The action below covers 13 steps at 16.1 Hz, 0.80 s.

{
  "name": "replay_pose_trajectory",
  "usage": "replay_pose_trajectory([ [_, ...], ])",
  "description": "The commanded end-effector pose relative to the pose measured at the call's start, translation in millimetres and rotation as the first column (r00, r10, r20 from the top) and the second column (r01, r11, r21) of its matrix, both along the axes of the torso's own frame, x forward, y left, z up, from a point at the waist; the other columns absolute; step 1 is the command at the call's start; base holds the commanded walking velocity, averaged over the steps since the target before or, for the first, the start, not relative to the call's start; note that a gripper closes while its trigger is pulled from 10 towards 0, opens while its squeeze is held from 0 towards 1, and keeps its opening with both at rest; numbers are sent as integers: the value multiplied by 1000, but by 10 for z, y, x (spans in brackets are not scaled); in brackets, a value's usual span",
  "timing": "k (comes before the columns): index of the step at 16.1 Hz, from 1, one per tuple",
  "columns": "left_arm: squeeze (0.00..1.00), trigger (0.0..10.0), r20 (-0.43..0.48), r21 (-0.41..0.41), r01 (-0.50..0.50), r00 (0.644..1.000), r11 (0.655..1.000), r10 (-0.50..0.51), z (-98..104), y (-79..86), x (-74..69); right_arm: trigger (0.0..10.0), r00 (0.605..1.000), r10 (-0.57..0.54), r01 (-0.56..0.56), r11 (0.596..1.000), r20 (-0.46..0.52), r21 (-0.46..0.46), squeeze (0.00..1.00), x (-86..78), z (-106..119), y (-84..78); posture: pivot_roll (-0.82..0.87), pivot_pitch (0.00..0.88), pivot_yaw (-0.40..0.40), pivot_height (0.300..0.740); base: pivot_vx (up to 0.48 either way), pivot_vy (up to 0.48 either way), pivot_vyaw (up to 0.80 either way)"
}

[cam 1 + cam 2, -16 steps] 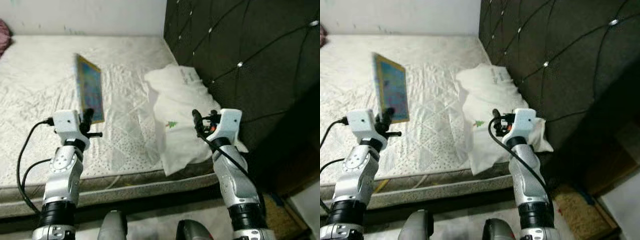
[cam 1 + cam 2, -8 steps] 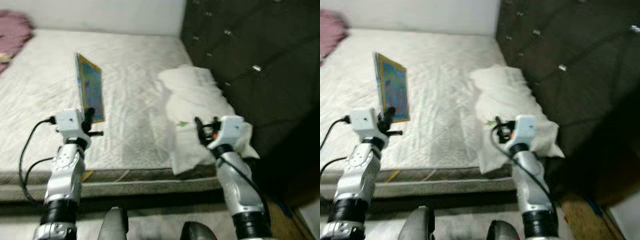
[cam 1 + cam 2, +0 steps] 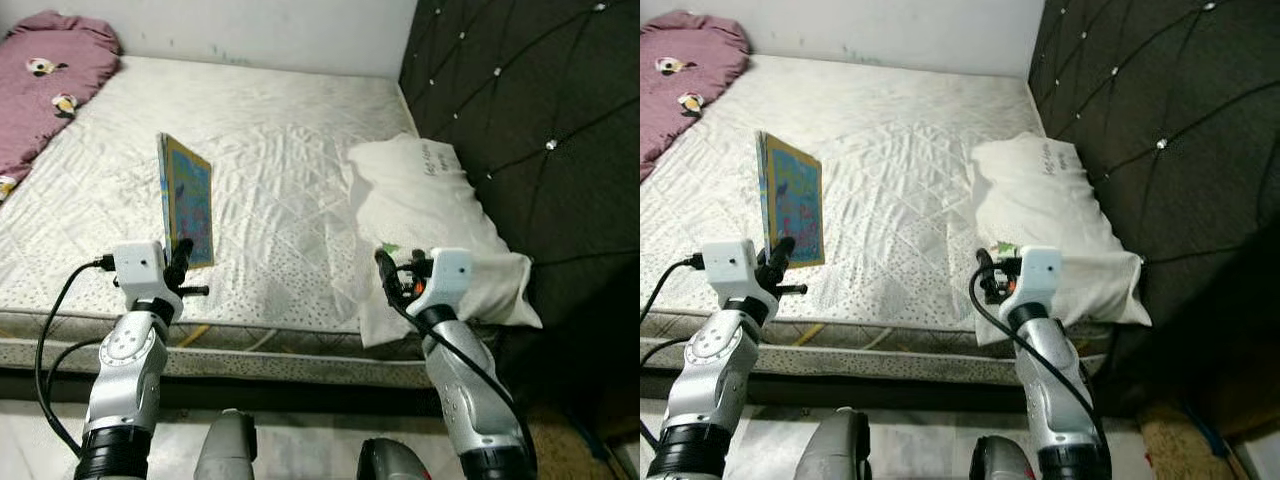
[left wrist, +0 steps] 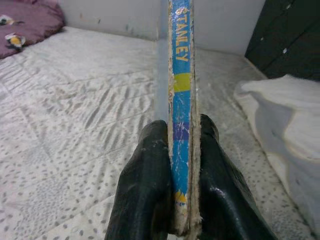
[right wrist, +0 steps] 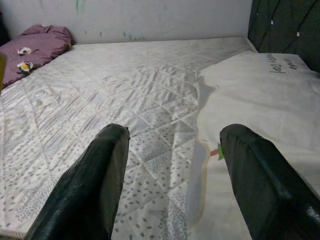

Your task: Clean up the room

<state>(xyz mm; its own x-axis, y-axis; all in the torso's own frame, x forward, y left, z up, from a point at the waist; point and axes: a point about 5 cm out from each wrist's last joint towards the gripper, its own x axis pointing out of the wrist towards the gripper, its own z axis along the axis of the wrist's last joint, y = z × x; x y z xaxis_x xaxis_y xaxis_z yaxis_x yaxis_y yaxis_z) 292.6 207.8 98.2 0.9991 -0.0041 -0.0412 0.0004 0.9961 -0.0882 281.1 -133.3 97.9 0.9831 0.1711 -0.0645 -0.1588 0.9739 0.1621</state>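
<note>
My left gripper (image 3: pixel 180 262) is shut on the bottom edge of a thin colourful book (image 3: pixel 187 198), held upright over the front part of the white mattress (image 3: pixel 270 150). The left wrist view shows the book's blue spine (image 4: pixel 181 100) clamped between both black fingers (image 4: pixel 145 190). My right gripper (image 3: pixel 386 272) is open and holds nothing, hovering at the near corner of a white pillow (image 3: pixel 430 215) that lies against the dark tufted headboard (image 3: pixel 520 110). In the right wrist view the pillow (image 5: pixel 260 95) lies beyond the spread fingers (image 5: pixel 95 180).
A pink blanket (image 3: pixel 50 80) with small patterns is bunched at the mattress's far left corner. The mattress's front edge (image 3: pixel 260 345) runs just beyond my forearms. A light wall (image 3: pixel 250 25) closes the far side.
The camera has pulled back and turned left, bringing the pink blanket and more mattress into view. Both arms keep the same pose, book still gripped.
</note>
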Motion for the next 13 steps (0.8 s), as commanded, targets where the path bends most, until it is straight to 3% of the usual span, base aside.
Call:
replay_pose_trajectory([
  [1, 0, 10000, 48, -1, 23, 999, 1000, -23, 107, -36, 11, 10000, 1000, -14, 14, 1000, 13, -5, 0, 16, 59, -50, -37, 31, -66, 662, 326, 0, 0],
  [13, 0, 10000, 36, 1, 37, 999, 999, -37, 113, -81, 28, 10000, 1000, -12, 12, 1000, 7, -7, 0, 1, 102, -51, -40, 41, -72, 662, 385, 0, 0],
])
